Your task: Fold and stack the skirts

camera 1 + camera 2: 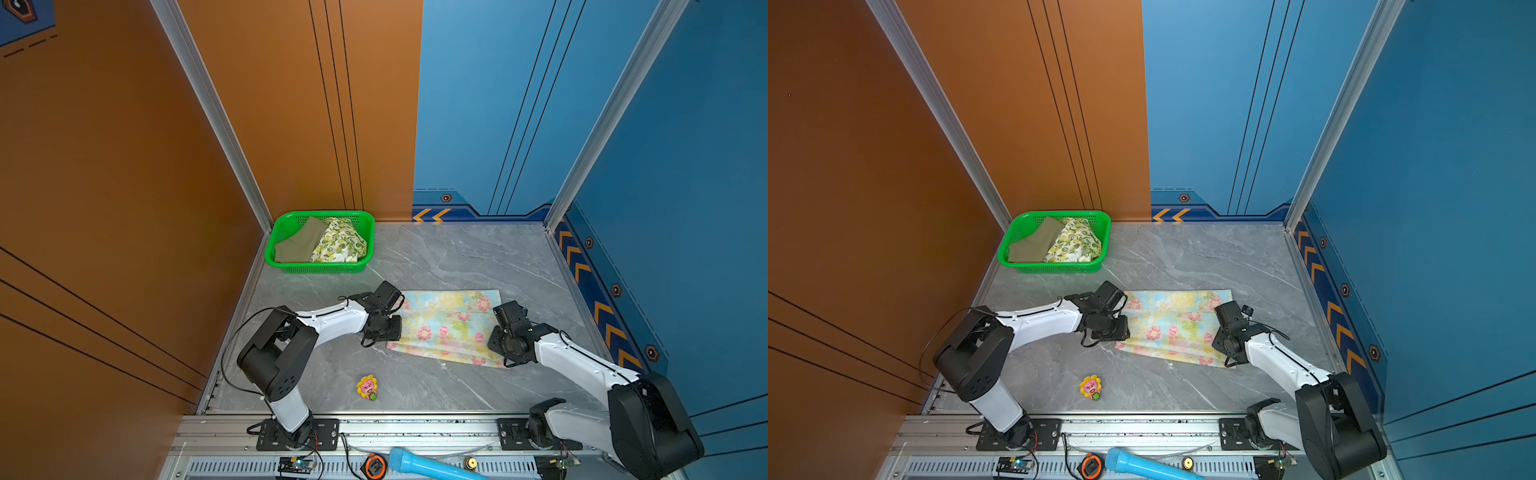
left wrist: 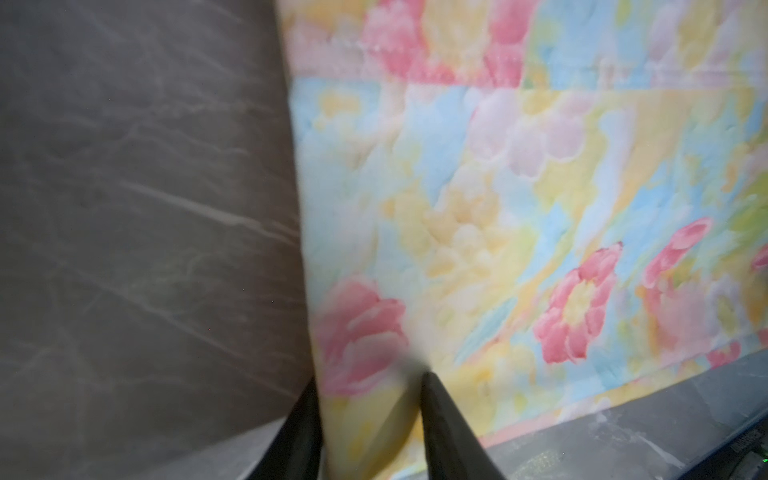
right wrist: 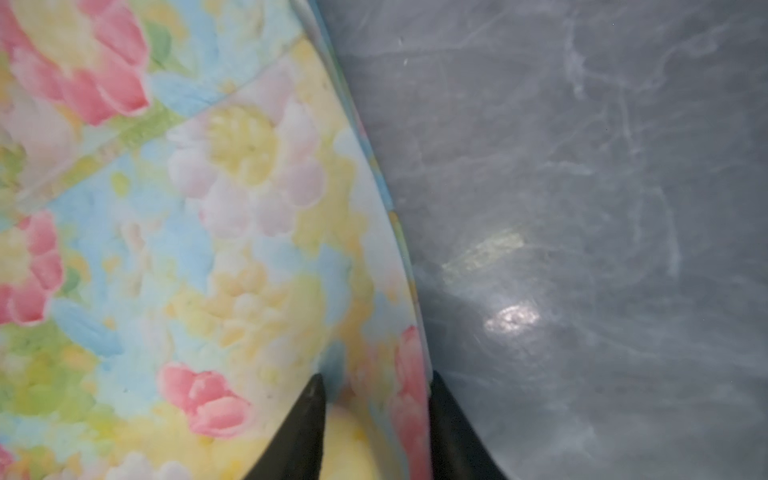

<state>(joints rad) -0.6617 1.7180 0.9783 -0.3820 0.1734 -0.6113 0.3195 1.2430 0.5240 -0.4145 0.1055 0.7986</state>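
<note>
Black tapered fingers of the left gripper fill the nearest part of my left wrist feed. They stand apart, one on each side of the edge of the pastel blue-yellow cloth skirt with pink flowers, and a bunched bit of hem sits between them. I cannot tell whether they are actually pinching it.

My right wrist feed shows much the same. The right gripper has its fingers apart, with the opposite edge of the same skirt rising between them, one finger over the cloth and one over bare table. I cannot tell whether the cloth is clamped there either.

Both top views show that skirt spread on the grey marble-patterned tabletop. A crease runs across it, and one arm is at each of its side edges.

At the far left corner stands a green plastic mesh basket. It holds the plain olive green skirt and, beside it, the white skirt with yellow lemons and green leaves, both crumpled.

A small yellow sunflower toy with a pink face lies on the table near the front edge, well apart from the cloth. On the metal rail below it are an orange-and-black tape measure and a light blue cylinder.
</note>
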